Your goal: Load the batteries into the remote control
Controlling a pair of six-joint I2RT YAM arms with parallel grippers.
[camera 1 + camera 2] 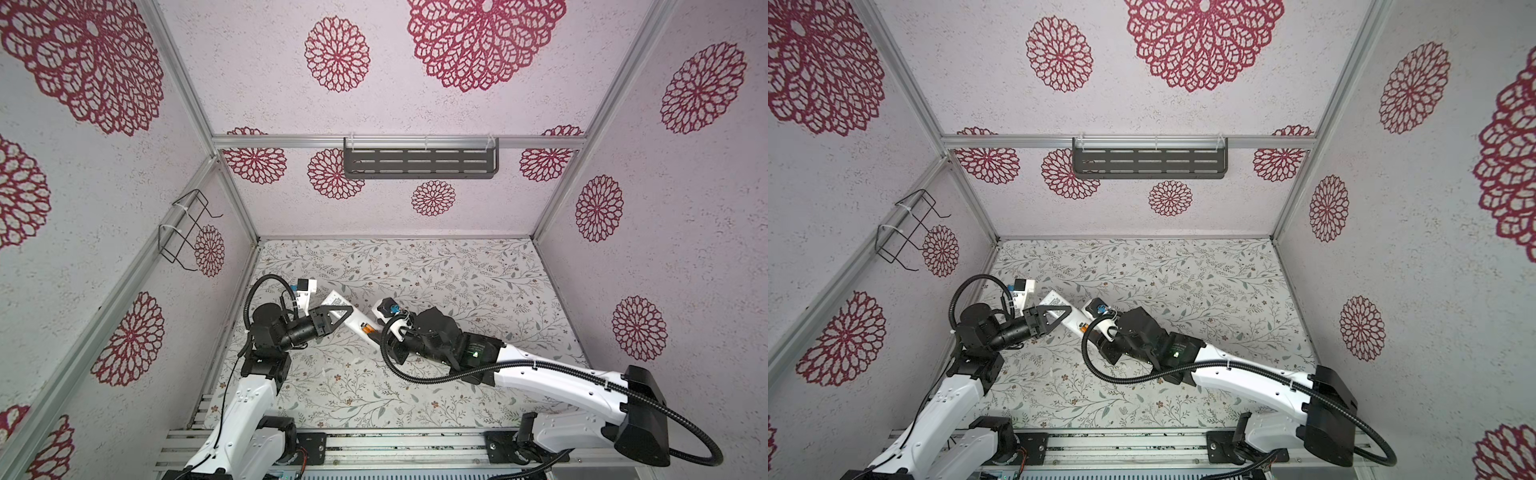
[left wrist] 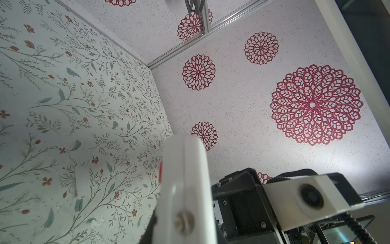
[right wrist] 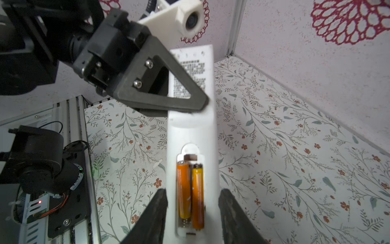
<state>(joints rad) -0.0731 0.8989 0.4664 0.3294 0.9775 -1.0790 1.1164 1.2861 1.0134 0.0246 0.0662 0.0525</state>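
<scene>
Batteries [image 3: 183, 190], 2 orange cylinders, inside white remote control [image 3: 192, 131].

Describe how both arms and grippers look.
The left arm and right arm have white shells and black joints, each trailed by a black ribbed cable. The left gripper has black triangular open-frame fingers with silver screws; the right gripper has dark tapered fingers. The right arm shows a green light.

Floral tabletop [image 1: 457, 270], dark slotted shelf [image 1: 419, 167], black wire rack [image 1: 187, 228]
</scene>
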